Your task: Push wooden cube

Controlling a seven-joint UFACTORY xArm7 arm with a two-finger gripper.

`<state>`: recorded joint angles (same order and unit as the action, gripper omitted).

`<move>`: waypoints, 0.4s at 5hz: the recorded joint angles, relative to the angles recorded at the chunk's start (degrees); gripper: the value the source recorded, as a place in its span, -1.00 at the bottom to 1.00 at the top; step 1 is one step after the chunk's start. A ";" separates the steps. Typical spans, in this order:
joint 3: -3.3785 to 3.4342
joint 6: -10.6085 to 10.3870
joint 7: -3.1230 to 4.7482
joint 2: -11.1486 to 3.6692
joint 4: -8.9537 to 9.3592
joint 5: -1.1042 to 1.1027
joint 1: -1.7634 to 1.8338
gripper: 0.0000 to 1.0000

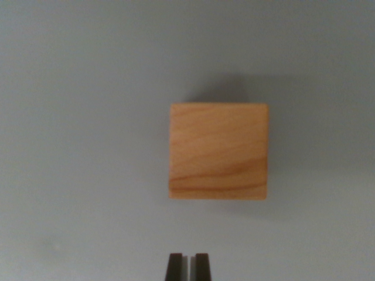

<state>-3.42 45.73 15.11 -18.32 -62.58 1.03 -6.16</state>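
A light wooden cube [218, 151] with visible grain rests on a plain grey surface [82, 146], a little right of the wrist view's centre. My gripper [188, 266] shows at the bottom edge as two dark fingertips [174, 266] with only a thin pale slit between them, so it reads as shut with nothing held. The tips sit below the cube in the picture, slightly toward its left half, with a strip of bare surface between them and the cube's near face. The cube throws a soft shadow toward the top of the view.
Only the uniform grey surface surrounds the cube on all sides; no edges or other objects appear.
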 joint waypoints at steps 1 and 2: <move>0.00 0.00 0.00 0.00 0.00 0.00 0.00 -1.00; -0.22 -1.70 0.62 -0.71 1.09 0.05 -0.25 -1.00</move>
<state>-3.63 44.03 15.73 -19.03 -61.49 1.08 -6.41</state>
